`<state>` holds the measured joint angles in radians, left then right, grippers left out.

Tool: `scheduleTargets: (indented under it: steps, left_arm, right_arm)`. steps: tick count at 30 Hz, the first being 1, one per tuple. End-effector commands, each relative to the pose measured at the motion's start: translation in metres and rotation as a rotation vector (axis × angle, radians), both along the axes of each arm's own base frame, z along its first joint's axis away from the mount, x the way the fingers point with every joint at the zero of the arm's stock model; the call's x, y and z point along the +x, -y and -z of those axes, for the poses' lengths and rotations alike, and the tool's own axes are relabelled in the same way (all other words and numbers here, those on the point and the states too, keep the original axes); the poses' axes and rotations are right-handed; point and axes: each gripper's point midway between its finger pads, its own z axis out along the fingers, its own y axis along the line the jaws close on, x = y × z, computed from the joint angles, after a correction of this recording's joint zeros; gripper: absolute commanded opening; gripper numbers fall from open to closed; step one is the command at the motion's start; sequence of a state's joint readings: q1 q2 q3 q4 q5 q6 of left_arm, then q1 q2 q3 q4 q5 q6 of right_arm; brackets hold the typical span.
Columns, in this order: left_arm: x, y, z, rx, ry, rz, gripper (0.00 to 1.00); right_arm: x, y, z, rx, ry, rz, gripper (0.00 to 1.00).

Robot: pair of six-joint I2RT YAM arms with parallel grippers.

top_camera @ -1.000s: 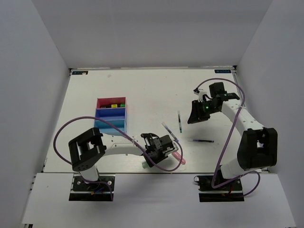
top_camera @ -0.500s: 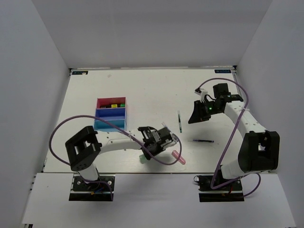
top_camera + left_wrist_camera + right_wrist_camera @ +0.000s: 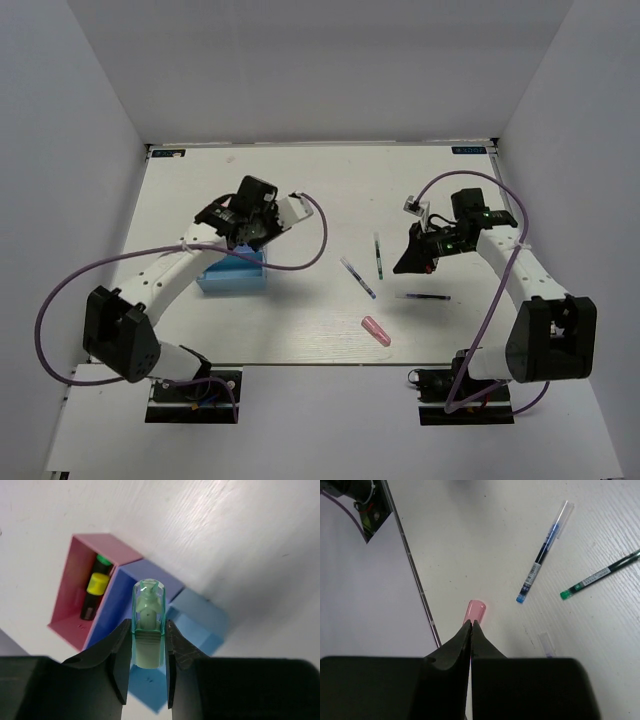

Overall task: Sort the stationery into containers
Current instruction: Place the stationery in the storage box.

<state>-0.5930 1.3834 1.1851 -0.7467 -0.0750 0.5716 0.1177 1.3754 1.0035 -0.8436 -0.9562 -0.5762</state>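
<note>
A white table (image 3: 300, 190) with a faint wood grain is filling the middle of the overhead view, catching soft, even light. Plain grey panels are closing it in: a back panel (image 3: 320, 70) is spanning the top of the frame, while a left panel (image 3: 60, 200) and a right panel (image 3: 590, 150) are slanting down the sides. Two small blue labels (image 3: 170, 154) are sitting at the table's far corners, upper left and upper right. A pale ledge (image 3: 320, 420) is running along the bottom edge
</note>
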Motion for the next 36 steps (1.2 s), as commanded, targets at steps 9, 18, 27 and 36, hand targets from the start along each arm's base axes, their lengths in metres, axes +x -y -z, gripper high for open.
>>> scheduleTargets:
  steps: [9, 18, 27, 36]
  left_arm:
    - [0.054, -0.06, 0.032, 0.104, -0.046, 0.064, 0.0]
    - [0.054, -0.074, 0.044, 0.044, -0.034, -0.001, 0.35]
    - [0.057, -0.078, 0.032, 0.016, 0.001, -0.048, 0.59]
    - [0.038, -0.039, -0.048, -0.157, 0.101, -0.125, 0.53]
  right_arm:
    - [-0.007, -0.003, -0.019, 0.059, 0.149, -0.073, 0.04]
    - [-0.006, -0.001, -0.016, 0.039, 0.133, -0.068, 0.46]
    - [-0.004, 0.001, -0.017, 0.019, 0.133, -0.047, 0.73]
    - [-0.007, 0.0, -0.012, 0.002, 0.071, -0.021, 0.89]
